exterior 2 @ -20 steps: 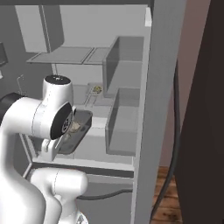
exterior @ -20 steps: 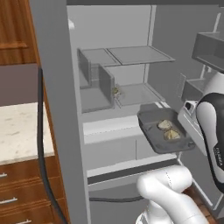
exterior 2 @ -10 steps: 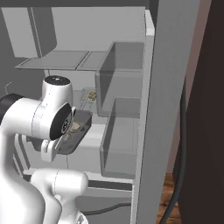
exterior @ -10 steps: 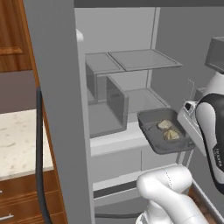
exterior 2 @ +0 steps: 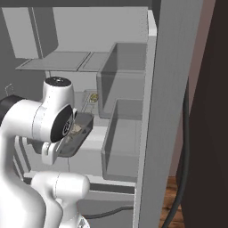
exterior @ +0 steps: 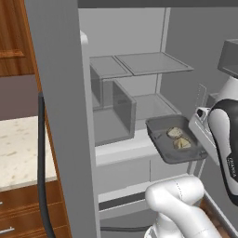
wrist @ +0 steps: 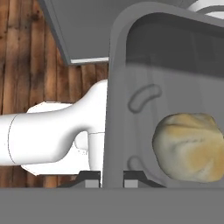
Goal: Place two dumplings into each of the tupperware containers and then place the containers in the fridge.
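Note:
My gripper (wrist: 112,177) is shut on the rim of a dark grey tupperware container (exterior: 173,148), held level in front of the open fridge (exterior: 139,97). Two pale dumplings (exterior: 179,138) lie in that container. In the hand view one dumpling (wrist: 190,146) sits close to the pinched rim (wrist: 114,109), with a dark fingertip (wrist: 89,178) on the rim's outer side. From the right base view the held container (exterior 2: 78,136) peeks out beside my arm. A second small container (exterior 2: 92,97) with something pale in it rests on a fridge shelf further in.
The thick grey fridge door (exterior: 60,116) stands open at the left, close to the base. Clear bins (exterior: 123,109) and glass shelves (exterior: 153,62) fill the white interior. A pale counter (exterior: 18,144) over wooden drawers lies left of the door. Wooden floor (wrist: 26,52) is below.
The whole picture has shifted, so the base has driven and the fridge interior now sits differently in both base views. The container with its dumplings stays in my grip, unchanged relative to the arm.

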